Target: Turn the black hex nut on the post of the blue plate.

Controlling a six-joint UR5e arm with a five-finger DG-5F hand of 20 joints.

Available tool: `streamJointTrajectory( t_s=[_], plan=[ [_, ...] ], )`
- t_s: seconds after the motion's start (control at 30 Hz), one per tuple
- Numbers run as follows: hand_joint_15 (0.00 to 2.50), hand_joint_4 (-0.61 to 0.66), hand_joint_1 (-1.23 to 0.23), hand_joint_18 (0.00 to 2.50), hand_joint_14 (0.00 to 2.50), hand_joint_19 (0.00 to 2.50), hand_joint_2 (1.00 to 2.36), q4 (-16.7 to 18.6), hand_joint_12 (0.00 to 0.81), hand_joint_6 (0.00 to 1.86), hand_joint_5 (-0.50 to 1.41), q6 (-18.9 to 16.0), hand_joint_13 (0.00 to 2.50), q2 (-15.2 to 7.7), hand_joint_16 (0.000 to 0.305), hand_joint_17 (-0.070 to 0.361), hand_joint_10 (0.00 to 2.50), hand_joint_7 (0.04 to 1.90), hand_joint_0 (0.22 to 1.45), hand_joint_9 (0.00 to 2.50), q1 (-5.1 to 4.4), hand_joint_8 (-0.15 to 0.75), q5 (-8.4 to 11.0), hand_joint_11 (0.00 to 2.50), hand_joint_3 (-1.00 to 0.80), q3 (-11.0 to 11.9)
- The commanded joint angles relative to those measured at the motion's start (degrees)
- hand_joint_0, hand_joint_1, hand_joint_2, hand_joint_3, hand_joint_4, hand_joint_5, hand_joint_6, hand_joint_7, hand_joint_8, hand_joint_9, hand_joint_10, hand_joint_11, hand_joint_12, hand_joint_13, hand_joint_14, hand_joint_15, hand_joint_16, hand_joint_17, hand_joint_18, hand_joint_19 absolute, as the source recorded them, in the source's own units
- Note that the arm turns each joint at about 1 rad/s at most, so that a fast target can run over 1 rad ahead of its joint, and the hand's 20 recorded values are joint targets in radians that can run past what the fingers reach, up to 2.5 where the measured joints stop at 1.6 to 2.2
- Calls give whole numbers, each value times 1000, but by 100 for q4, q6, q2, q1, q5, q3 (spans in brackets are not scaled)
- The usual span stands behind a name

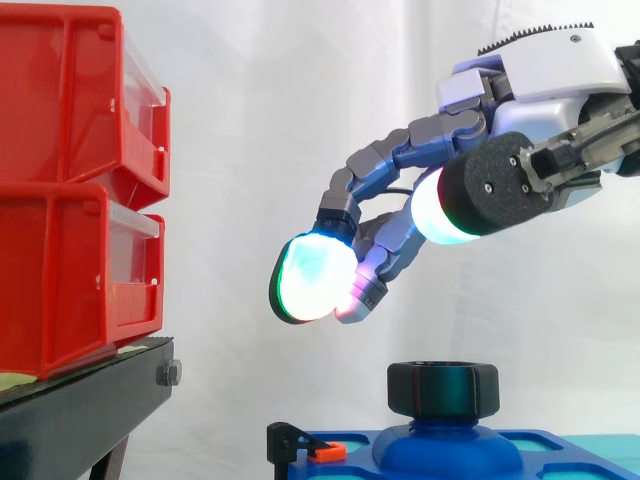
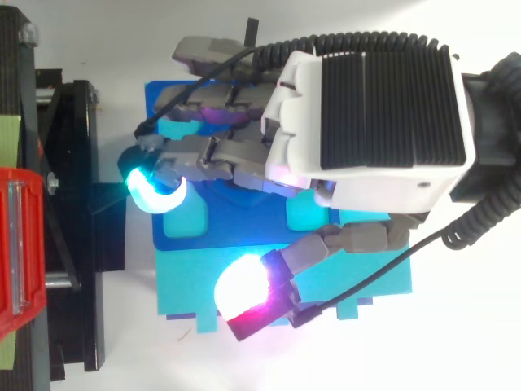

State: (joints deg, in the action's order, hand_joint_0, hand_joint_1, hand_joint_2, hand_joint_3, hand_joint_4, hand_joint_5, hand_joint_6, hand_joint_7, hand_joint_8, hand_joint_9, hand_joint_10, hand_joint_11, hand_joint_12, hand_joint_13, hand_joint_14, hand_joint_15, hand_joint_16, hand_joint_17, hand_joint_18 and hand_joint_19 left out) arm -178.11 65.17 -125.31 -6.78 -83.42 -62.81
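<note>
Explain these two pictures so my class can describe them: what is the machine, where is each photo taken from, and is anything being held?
This is a robot arm ending in a robot hand with fingers and a thumb. The glowing fingertips are part of it. One picture looks level from the side, and the other looks straight down from above. Below the robot hand, a black nut sits on a post rising from a blue plate. To the left, red bins are stacked on a black stand. The robot hand hovers above the nut with its fingers relaxed and open, touching and holding nothing.
</note>
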Motion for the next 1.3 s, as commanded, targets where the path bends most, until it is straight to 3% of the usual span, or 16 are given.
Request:
streamJointTrajectory(
  t_s=[0.0,0.13,0.37,0.7,0.83,1.27],
  plan=[
    [0,260,-540,0,0,13,1000,-40,324,502,-133,127,299,-2,42,94,0,805,483,659,1,265,-87,0,-500,-3],
    [0,262,-529,0,0,3,1000,-101,322,503,-115,233,286,-2,42,94,0,841,483,656,1,264,-236,0,-500,-3],
    [0,245,-514,0,0,0,1000,-251,320,503,-100,268,264,-2,42,95,0,846,482,656,1,261,-263,0,-500,-3],
    [0,181,-486,0,0,0,1000,-365,313,503,-80,584,257,-2,42,94,0,840,485,669,10,240,-280,0,-500,-3],
    [0,178,-484,0,0,0,1000,-374,311,503,-78,830,263,-2,41,93,0,836,487,679,54,236,-350,0,-500,-3],
    [0,177,-484,0,0,0,1000,-532,309,503,-78,1050,272,-2,40,91,0,837,491,704,203,233,-491,0,-500,-3]
  ],
)
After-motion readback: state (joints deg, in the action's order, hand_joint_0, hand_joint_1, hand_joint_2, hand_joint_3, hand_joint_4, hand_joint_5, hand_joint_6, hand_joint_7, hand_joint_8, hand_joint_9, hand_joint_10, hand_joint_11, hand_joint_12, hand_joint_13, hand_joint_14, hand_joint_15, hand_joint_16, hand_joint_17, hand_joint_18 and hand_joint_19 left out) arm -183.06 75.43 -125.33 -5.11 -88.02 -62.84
